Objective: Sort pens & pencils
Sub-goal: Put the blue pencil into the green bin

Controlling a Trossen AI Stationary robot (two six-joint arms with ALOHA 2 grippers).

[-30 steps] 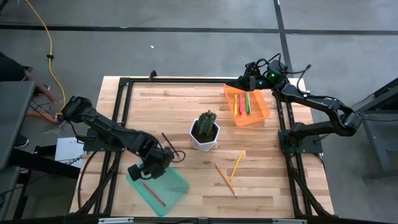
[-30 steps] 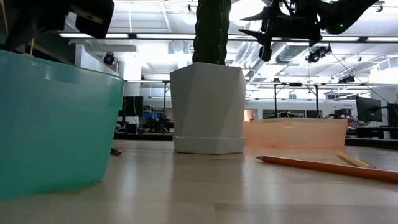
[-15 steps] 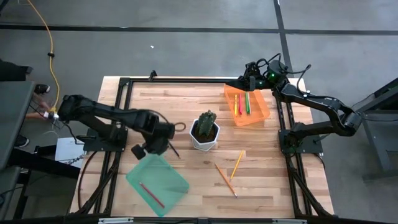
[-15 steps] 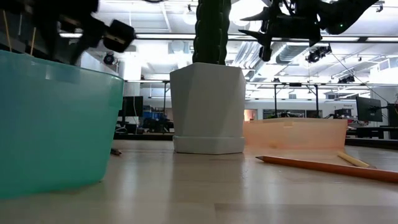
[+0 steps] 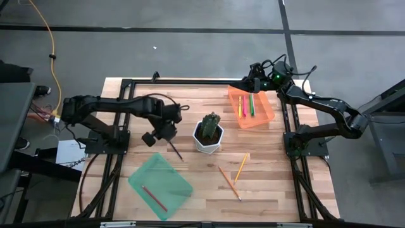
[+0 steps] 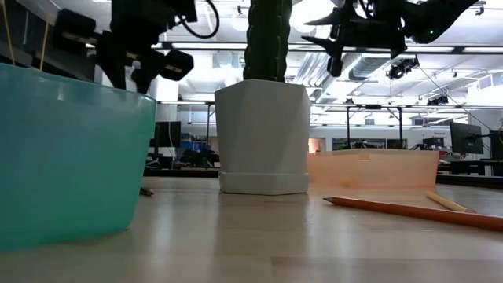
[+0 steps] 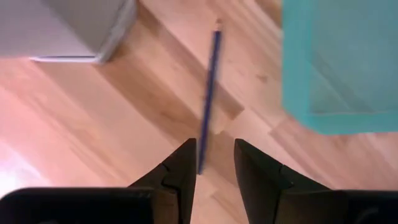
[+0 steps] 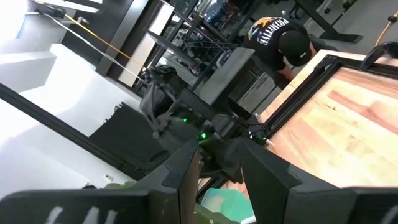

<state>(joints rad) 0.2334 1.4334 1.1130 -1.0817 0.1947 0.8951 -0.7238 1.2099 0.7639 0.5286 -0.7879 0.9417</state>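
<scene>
The left gripper [image 5: 166,132], jaws apart and empty, is held above the dark pencil [image 5: 174,149] lying on the tabletop [image 5: 278,183] between the potted cactus [image 5: 209,133] and the teal tray [image 5: 160,185]. The right gripper [image 5: 255,73], jaws apart, is parked over the orange tray [image 5: 269,115] holding the pens [image 5: 245,105].

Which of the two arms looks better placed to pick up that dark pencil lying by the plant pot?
The left. Its gripper hovers just above the dark pencil, fingers open, beside the green tray. The right gripper is far off, behind the orange tray.

Wooden table [image 5: 190,101] — translucent plastic trays [image 5: 161,185], glossy.
</scene>
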